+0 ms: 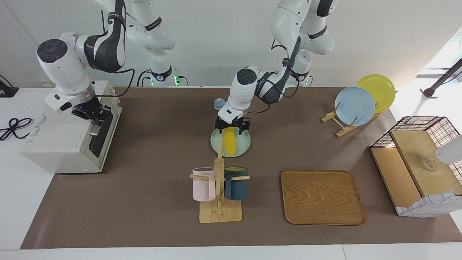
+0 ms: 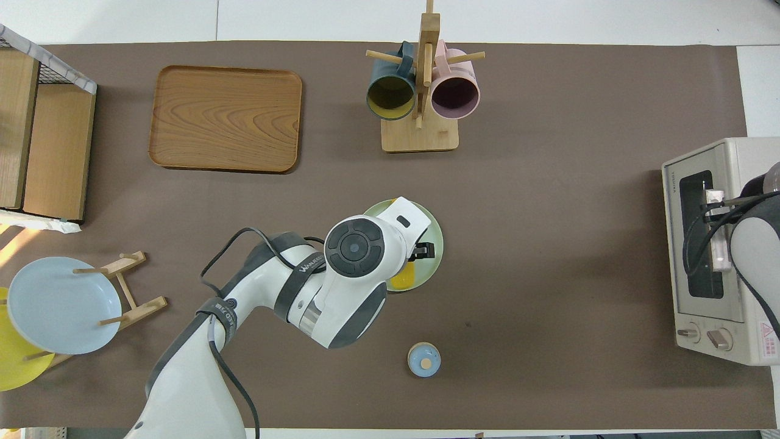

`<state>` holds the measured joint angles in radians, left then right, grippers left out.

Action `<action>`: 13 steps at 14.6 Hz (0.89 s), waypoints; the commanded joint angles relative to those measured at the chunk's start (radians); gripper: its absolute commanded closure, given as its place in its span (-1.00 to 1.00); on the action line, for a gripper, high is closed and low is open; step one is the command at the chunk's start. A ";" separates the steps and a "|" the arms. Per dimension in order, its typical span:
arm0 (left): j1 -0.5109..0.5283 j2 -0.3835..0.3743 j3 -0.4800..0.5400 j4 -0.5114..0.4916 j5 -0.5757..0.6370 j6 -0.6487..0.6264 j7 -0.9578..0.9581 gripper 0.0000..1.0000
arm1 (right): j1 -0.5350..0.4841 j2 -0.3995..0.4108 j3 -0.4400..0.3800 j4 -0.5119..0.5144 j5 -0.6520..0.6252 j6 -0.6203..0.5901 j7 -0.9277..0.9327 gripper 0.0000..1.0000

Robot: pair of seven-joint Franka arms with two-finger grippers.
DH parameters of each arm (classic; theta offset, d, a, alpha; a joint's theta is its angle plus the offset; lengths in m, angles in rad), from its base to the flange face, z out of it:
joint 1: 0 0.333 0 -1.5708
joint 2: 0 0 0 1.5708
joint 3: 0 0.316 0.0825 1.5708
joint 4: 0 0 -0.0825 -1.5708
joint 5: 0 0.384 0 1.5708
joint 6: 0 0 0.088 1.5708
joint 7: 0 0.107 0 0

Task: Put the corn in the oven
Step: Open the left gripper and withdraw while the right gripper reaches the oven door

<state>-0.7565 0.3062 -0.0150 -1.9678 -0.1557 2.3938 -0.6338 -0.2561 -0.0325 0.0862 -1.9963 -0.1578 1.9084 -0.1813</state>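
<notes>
The bright yellow ridged corn cob lies on the pale green round plate. The left gripper spreads its fingers over the cob. The right gripper is shut at the metal bar handle of the boxy off-white oven, door not yet down. Overhead, the left arm hides most of the cob; facing shows it whole.

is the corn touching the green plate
Touching: the facing view shows the corn lying flat on the green plate, no gap under it.
</notes>
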 commanded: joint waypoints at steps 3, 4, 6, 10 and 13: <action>0.109 -0.127 0.001 0.032 -0.002 -0.197 0.111 -1.00 | -0.017 0.000 0.010 -0.058 -0.006 0.055 0.005 1.00; 0.137 -0.143 0.001 0.056 -0.002 -0.244 0.129 -1.00 | -0.006 0.002 0.010 -0.061 0.007 0.055 0.032 1.00; 0.213 -0.160 0.003 0.137 -0.001 -0.362 0.175 -1.00 | 0.037 0.014 0.010 -0.071 0.041 0.079 0.074 1.00; 0.374 -0.177 0.003 0.270 0.062 -0.533 0.304 -1.00 | 0.087 0.020 0.010 -0.151 0.072 0.190 0.135 1.00; 0.503 -0.231 0.003 0.267 0.088 -0.596 0.451 -1.00 | 0.098 0.068 0.010 -0.162 0.078 0.247 0.149 1.00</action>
<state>-0.3269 0.1145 0.0000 -1.6984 -0.0991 1.8562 -0.2738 -0.1347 -0.0120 0.1068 -2.1357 -0.0659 2.0758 -0.0296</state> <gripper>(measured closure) 0.000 0.991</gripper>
